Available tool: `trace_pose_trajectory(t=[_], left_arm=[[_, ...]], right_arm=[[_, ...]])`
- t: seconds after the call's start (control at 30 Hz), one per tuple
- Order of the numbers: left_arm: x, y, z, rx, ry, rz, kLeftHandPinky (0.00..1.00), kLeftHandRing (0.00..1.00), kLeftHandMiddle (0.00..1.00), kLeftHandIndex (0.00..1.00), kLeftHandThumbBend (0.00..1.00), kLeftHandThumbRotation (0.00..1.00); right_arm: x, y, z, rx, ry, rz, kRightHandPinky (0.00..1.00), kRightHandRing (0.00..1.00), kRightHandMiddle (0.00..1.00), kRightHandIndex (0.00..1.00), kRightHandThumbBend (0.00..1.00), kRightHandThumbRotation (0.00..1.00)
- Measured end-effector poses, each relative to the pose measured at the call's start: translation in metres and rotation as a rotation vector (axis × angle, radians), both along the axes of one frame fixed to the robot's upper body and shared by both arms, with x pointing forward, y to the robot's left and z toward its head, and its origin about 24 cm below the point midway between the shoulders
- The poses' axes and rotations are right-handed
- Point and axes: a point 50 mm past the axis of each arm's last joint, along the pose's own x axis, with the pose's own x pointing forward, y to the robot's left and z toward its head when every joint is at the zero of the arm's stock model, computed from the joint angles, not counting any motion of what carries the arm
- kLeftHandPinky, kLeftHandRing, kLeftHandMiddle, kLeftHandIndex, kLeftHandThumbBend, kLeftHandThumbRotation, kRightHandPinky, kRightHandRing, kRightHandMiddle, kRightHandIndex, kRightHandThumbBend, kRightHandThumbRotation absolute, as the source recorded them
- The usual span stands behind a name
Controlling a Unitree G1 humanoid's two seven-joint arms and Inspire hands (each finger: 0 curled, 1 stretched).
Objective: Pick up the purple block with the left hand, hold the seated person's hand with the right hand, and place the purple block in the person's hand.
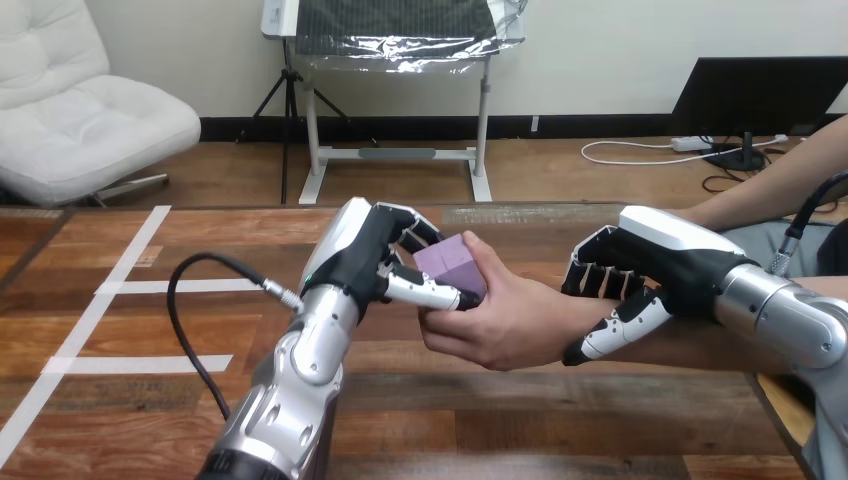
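Reaching over the wooden table from the right, the person's hand was cupped toward the left; the right hand clasped the person's wrist, fingers curled behind its far side and thumb over it, a hold best left firm but gentle; the left hand gripped the purple block between thumb and curled fingers, the block touching the person's fingers; a good release meant uncurling slowly, once the block sat fully supported.

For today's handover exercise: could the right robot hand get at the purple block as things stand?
Probably not: the right robot hand is curled round the person's wrist, and the person's hand lies between it and the purple block.
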Motion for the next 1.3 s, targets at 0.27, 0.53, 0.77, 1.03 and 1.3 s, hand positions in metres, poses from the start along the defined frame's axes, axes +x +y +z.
trace_pose_trajectory(t=[0.27,0.53,0.77,1.03,1.3], left_arm=[[0.002,-0.005,0.001,0.000,0.001,-0.009,0.16,0.23,0.33,0.45,0.70,0.00],[0.002,-0.007,0.001,-0.004,0.003,-0.012,0.17,0.24,0.33,0.46,0.68,0.00],[0.001,-0.011,0.001,-0.011,0.007,-0.021,0.17,0.25,0.34,0.46,0.68,0.00],[0.001,-0.012,0.000,-0.015,0.013,-0.030,0.17,0.25,0.34,0.46,0.68,0.00],[0.001,-0.014,0.000,-0.016,0.015,-0.037,0.20,0.28,0.37,0.46,0.68,0.00]], right_arm=[[0.000,0.001,0.000,0.004,0.000,0.001,0.37,0.43,0.49,0.51,0.82,0.24],[0.000,0.002,0.000,0.007,-0.001,0.001,0.36,0.43,0.49,0.51,0.82,0.24],[0.000,0.002,0.000,0.007,0.002,-0.004,0.36,0.43,0.49,0.51,0.83,0.23],[0.000,0.002,-0.001,0.007,0.004,-0.006,0.37,0.44,0.49,0.51,0.83,0.22],[0.000,0.001,-0.001,0.007,0.013,-0.012,0.38,0.44,0.50,0.51,0.82,0.22]])
